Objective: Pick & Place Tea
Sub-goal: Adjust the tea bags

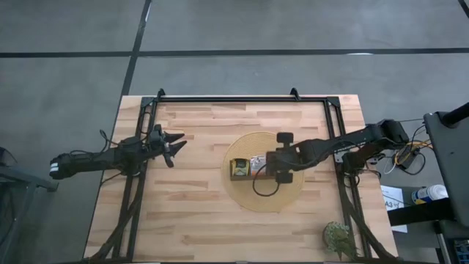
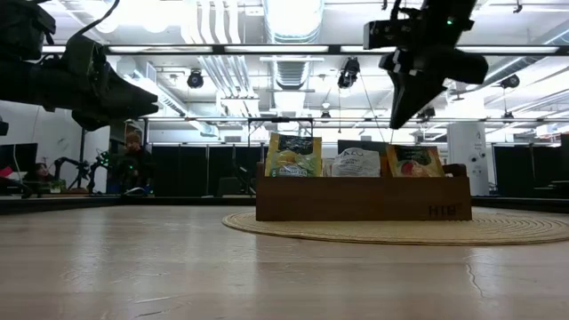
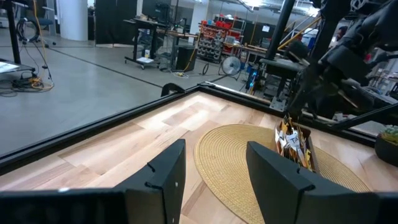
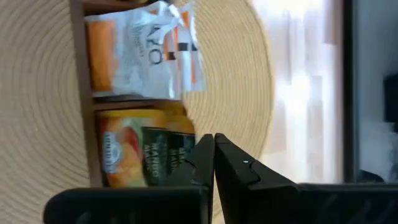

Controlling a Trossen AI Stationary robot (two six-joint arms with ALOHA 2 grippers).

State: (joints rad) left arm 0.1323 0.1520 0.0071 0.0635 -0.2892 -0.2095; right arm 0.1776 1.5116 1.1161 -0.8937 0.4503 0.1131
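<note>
Tea point(image 4: 140, 152) just below right hand point(image 4: 214, 149)

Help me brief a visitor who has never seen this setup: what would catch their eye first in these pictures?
Probably the wooden tray of bright tea packets standing on a round woven mat right of the table's middle. Directly above it hangs the right gripper, fingers shut and holding nothing. The left gripper waits open over the bare wood at the table's left side.
</note>
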